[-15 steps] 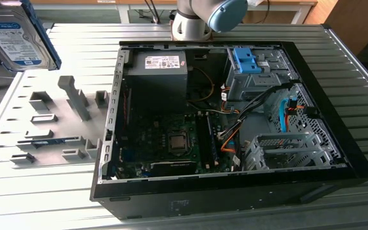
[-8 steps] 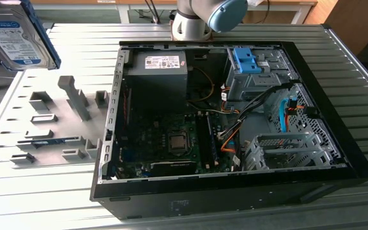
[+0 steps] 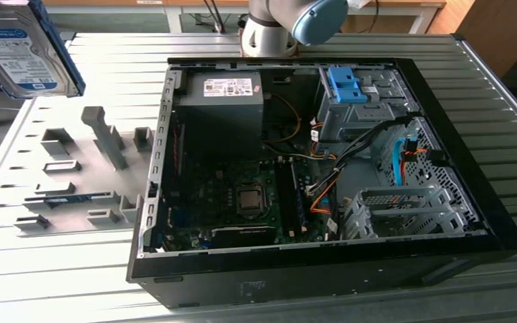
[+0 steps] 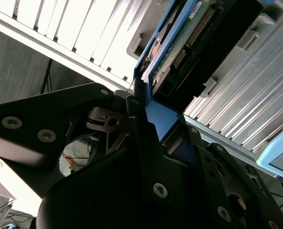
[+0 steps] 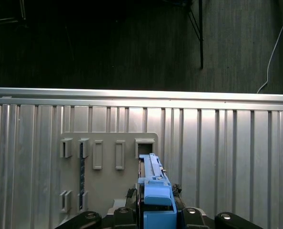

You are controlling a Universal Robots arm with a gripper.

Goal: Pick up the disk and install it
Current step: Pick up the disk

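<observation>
One disk (image 3: 25, 50), clamped edge-on between the jaws, hangs above the counter (image 3: 52, 289), to the exterior view's left of one open computer case (image 3: 240, 289). One grey holder plate (image 3: 70, 195) lies beneath it. Inside the case sits one bare blue bracket (image 3: 347, 84).

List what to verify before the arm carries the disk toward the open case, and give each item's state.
1. Grip: ok. In the second wrist view the gripper is shut on the blue bracket of the disk.
2. Disk clear of the grey holder plate: ok. It hangs in the air, off the plate.
3. Computer case open: ok. The side is off and the inside is exposed.
4. Metal drive cage free: ok. It looks empty.
5. Cables beside the cage out of the way: cannot tell.
</observation>
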